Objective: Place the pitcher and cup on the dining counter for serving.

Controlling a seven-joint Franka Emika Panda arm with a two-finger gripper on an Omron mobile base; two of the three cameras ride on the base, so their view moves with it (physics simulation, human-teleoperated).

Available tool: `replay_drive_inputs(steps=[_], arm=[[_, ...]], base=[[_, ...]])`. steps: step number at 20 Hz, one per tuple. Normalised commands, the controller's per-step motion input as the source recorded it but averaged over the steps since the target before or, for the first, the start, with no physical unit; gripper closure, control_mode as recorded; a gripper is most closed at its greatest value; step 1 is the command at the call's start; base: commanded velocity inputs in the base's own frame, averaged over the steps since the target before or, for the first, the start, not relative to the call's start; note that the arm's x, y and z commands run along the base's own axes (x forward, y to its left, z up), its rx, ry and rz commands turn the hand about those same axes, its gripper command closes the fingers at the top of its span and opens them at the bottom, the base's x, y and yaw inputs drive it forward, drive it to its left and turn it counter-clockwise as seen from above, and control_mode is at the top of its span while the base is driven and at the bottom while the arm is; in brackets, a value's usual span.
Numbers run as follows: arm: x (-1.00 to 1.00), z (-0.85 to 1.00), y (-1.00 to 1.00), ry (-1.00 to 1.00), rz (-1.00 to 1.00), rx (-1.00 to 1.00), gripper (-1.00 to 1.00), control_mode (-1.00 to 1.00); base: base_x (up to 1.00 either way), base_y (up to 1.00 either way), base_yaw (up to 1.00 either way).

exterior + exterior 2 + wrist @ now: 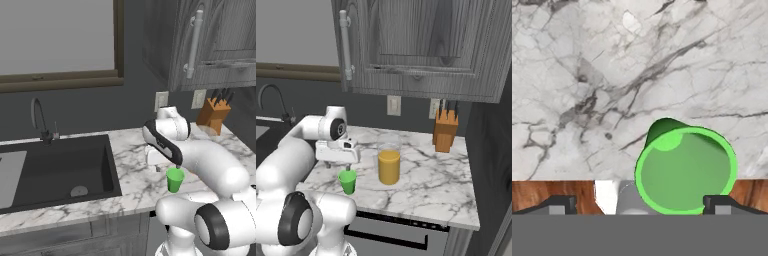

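Note:
The small green cup (347,181) stands upright near the front edge of the marble counter (426,175) beside the sink. In the hand view the cup (684,167) is seen from above, empty, low and right of centre. My gripper (337,164) hangs open just above it, pointing down. The cup's rim lies by the right fingertip (719,204), and the left fingertip (559,204) is well off to the side. The pitcher (389,160), clear glass half full of orange liquid, stands just right of the cup. The dining counter is out of view.
A black sink (55,170) with a dark faucet (37,120) lies left of the cup. A wooden knife block (445,131) stands at the back right against the wall. Grey upper cabinets (421,45) hang overhead. The counter's front edge (542,181) runs close to the cup.

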Motion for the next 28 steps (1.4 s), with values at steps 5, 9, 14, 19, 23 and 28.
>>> replay_drive_inputs(steps=[5,9,14,19,23,28], arm=[[0.0,-0.03,0.0,0.0,0.0,0.0,-1.0,-1.0],[0.01,-0.11,0.0,0.0,0.0,-0.01,-1.0,-1.0],[0.05,-0.24,0.0,0.0,0.0,-0.01,-1.0,-1.0],[0.16,-0.43,0.0,0.01,0.0,-0.02,-1.0,-1.0],[0.23,-0.55,0.0,0.03,0.0,-0.04,-1.0,-1.0],[0.2,-0.63,0.0,0.03,0.0,-0.05,1.0,-1.0]], base=[[0.0,0.0,0.0],[0.0,0.0,0.0],[0.0,0.0,0.0],[0.0,0.0,0.0],[0.0,0.0,0.0],[0.0,0.0,0.0]])
